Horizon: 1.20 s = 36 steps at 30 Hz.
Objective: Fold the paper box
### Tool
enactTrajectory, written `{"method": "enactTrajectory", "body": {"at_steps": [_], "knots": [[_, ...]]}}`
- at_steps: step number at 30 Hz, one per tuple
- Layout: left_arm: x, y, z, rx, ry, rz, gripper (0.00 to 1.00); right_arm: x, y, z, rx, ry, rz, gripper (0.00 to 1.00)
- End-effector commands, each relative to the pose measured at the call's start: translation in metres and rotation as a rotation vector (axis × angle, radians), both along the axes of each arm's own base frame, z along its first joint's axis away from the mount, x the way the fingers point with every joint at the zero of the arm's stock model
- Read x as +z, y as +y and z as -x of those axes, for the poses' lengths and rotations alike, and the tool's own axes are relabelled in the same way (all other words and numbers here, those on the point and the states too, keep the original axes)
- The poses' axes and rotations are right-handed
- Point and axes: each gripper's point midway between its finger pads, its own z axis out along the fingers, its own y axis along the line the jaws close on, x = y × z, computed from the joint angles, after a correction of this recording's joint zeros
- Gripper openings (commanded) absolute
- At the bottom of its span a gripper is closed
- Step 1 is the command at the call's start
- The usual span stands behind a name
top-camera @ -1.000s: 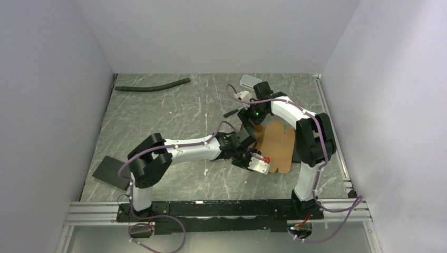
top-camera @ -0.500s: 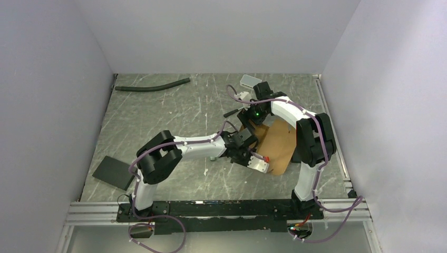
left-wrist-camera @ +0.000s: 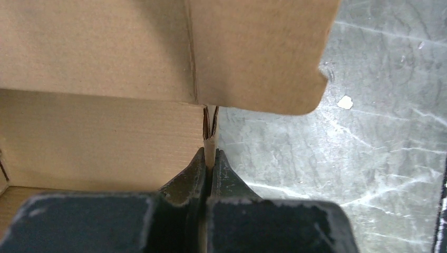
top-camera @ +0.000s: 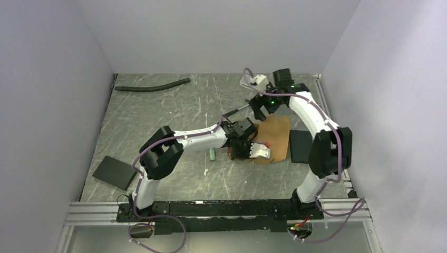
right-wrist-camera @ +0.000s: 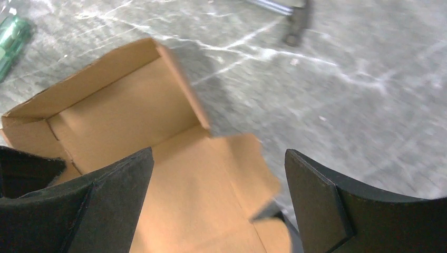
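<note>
Black slab: flat on the grey scratched table, at the near left beside the left arm's base, well apart from everything else.

Left gripper: closed tight on the paper box. The left wrist view shows both fingers pressed together on a thin upright cardboard edge, which looks doubled over where it is pinched.

Paper box: plain brown cardboard on the table, right of centre, in front of the right arm. It is partly formed. At the end the left gripper holds, three walls stand up around a floor panel. The other end lies flatter, with a rounded flap spreading toward the right arm.

Inside the box: the right wrist view looks down into the walled part and shows bare brown floor and creases. One corner is hidden behind the right gripper's finger.

Small green object: on the table just left of the box, outside it. It is too small to name.

Right gripper: fingers spread wide, hanging above the flatter end of the box, holding nothing.

Hammer: lies on the table just beyond the box, on its far left side.

Black hose: a curved length lying along the far left of the table, near the back wall.
</note>
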Motion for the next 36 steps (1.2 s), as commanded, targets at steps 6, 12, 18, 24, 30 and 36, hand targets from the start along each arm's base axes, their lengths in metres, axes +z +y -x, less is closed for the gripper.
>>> {"method": "enactTrajectory", "body": {"at_steps": [6, 12, 18, 24, 30, 36], "knots": [[0.011, -0.009, 0.008, 0.227, 0.137, 0.002, 0.0, 0.077, -0.062, 0.007, -0.225, -0.156, -0.195, 1.0], [0.013, -0.013, 0.004, 0.345, 0.16, 0.02, 0.0, 0.061, -0.081, 0.034, -0.415, -0.115, -0.461, 1.0], [0.011, -0.013, 0.004, 0.452, 0.173, 0.023, 0.0, 0.033, -0.079, 0.046, -0.498, 0.035, -0.603, 0.95], [0.011, -0.017, 0.0, 0.523, 0.186, 0.039, 0.0, 0.005, -0.06, 0.045, -0.501, 0.219, -0.705, 0.84], [0.015, -0.022, -0.004, 0.584, 0.194, 0.065, 0.01, -0.003, -0.046, 0.045, -0.465, 0.264, -0.713, 0.35], [0.024, -0.025, -0.006, 0.666, 0.218, 0.107, 0.24, 0.006, -0.051, 0.042, -0.428, 0.184, -0.671, 0.0]]}}
